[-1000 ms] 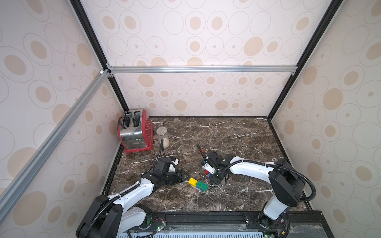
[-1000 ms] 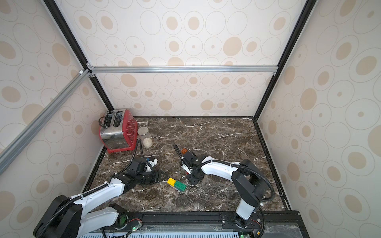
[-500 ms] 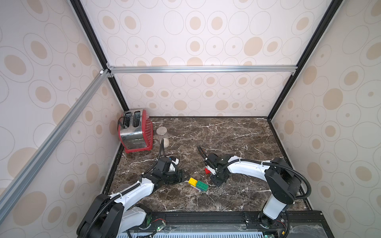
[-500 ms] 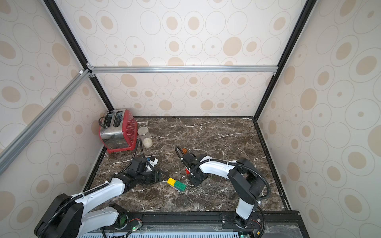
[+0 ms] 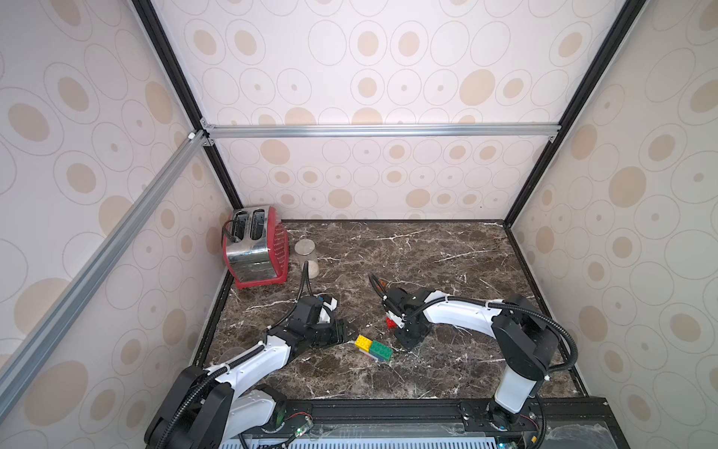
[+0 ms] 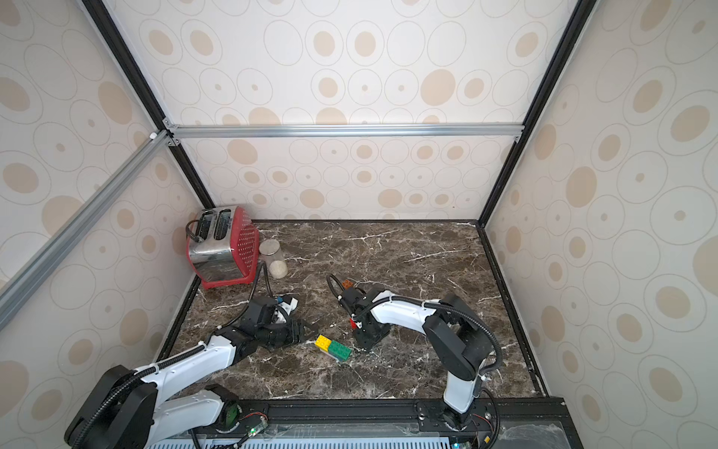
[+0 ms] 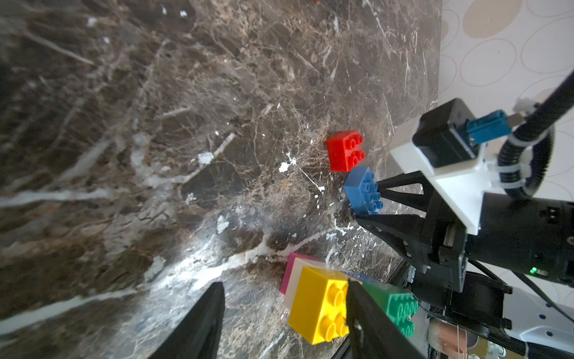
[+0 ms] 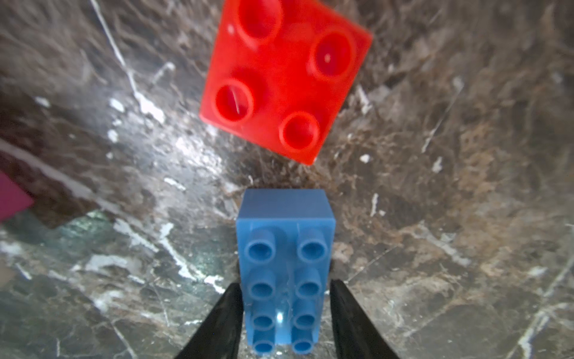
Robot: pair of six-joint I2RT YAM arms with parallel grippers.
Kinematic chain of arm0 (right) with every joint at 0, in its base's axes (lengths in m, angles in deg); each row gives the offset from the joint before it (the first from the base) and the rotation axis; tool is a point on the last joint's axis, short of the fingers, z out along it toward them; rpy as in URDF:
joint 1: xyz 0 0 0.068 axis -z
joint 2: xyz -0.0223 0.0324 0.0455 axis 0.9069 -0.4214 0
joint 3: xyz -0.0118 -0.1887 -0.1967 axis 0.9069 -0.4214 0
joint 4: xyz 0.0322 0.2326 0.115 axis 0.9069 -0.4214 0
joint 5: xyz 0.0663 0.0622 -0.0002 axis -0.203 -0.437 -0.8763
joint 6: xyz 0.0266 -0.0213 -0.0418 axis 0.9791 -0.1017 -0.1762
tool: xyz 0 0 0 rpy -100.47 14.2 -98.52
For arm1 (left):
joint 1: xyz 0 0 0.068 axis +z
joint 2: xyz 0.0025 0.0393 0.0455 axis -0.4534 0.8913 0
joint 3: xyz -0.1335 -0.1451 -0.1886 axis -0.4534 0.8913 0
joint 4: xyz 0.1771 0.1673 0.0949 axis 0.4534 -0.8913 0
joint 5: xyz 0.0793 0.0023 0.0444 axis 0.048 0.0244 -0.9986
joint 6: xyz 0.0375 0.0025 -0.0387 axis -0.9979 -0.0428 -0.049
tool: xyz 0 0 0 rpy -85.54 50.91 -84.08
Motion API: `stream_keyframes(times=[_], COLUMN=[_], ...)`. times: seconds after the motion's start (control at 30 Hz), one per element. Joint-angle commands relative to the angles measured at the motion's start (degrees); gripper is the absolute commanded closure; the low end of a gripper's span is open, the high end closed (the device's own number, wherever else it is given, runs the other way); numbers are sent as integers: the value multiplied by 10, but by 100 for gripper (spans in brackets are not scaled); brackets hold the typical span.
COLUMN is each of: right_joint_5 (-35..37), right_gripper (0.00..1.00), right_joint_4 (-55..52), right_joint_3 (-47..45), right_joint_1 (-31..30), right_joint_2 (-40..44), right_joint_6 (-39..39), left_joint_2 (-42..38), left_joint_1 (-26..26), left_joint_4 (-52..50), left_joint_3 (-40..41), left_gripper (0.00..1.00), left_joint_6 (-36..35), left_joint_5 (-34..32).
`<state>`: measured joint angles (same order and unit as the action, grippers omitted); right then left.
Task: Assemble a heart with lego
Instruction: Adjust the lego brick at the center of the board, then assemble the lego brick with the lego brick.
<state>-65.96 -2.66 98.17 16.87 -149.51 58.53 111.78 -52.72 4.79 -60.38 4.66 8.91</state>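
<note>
Right arm (image 5: pixel 458 311) had swung slightly inward since a second earlier; heart (image 5: pixel 373 347) had not moved. Heart was part-built, with yellow and green over white and pink, and lay on the desk (image 5: pixel 427 252) near the front, between both tools. Blue brick (image 8: pixel 285 248) lay just beyond it, beside the loose red brick (image 8: pixel 284 77). Right tool (image 8: pixel 285 284) straddled the blue brick with jaws part-open; could not tell if it was pinched. Left tool (image 7: pixel 284 284) sat open and empty, tips just beside the heart's yellow end. Step judged: picking up the blue brick. Next move likely calls for a firm close, a lift, then lining it up on the heart's studs.
</note>
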Motion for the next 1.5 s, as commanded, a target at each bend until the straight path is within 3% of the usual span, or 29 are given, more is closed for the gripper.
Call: stream_keyframes(times=[0.0,0.5,0.73,0.9,1.13,1.33,1.47], right_joint_5=[10,4,5,4,17,0,-14], right_gripper=[52,64,70,71,71,72,72], right_joint_4=[-21,-21,-52,-92,-140,-180,-186], right_joint_3=[15,16,39,100,234,355,386], right_joint_1=[-2,-3,-7,-27,-65,-101,-116], right_joint_2=[-5,-9,38,47,-11,-95,-129], right_joint_6=[10,12,-10,-47,-96,-132,-134], left_joint_2=[-3,-6,-27,-51,-125,-163,-167], left_joint_1=[3,3,13,46,111,115,115], left_joint_4=[11,10,-20,-23,-48,-56,-51], left_joint_3=[2,4,8,26,64,78,81], left_gripper=[38,38,39,40,39,39,39], left_joint_6=[-6,-5,12,30,54,60,60], left_joint_5=[5,2,-40,-45,-60,-66,-63])
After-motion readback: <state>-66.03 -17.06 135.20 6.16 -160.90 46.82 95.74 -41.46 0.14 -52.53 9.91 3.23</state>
